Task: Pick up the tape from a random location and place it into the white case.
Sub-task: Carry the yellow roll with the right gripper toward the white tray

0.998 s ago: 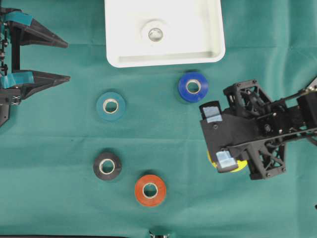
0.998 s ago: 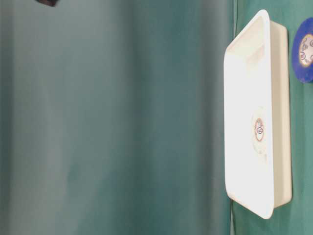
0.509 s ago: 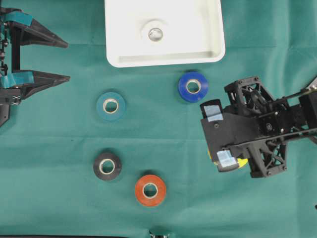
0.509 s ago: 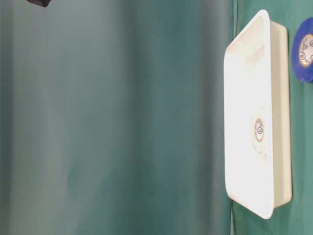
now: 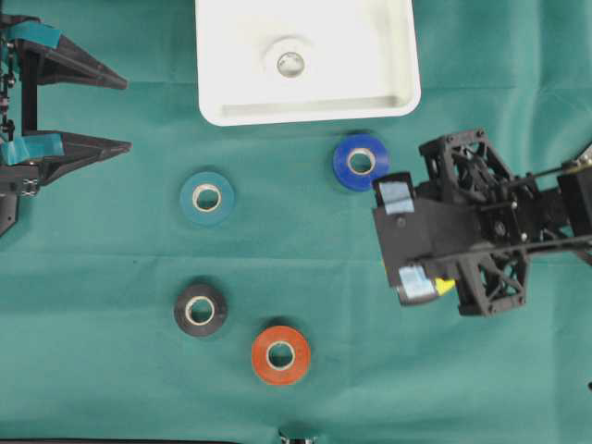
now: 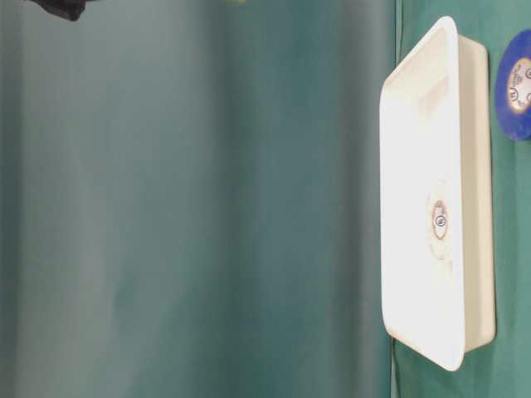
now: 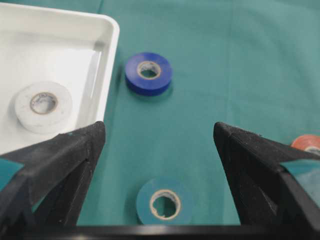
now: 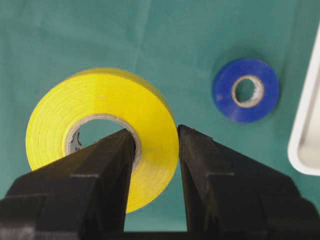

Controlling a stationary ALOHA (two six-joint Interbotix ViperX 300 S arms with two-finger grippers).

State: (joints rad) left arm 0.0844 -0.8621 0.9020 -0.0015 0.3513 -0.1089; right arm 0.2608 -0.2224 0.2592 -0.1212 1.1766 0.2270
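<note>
Right gripper [image 8: 155,145] had its jaws clamped across the wall of the yellow tape [image 8: 102,135]: one finger through the core, the other on the outer face. Roll looked clear of the green desk [image 5: 111,277], though lift height could not be judged. In the overhead view only a yellow sliver [image 5: 446,286] showed under the gripper, at mid-right.

White case [image 5: 305,60] sat at the far edge, up and left of the held roll, already holding a white roll [image 5: 290,63]. Blue roll [image 5: 361,162] lay between gripper and case, so the carry probably needs to pass over it.

Left gripper [image 5: 79,111] was parked far left, jaws wide open, empty. Right arm was clearly nearer.
</note>
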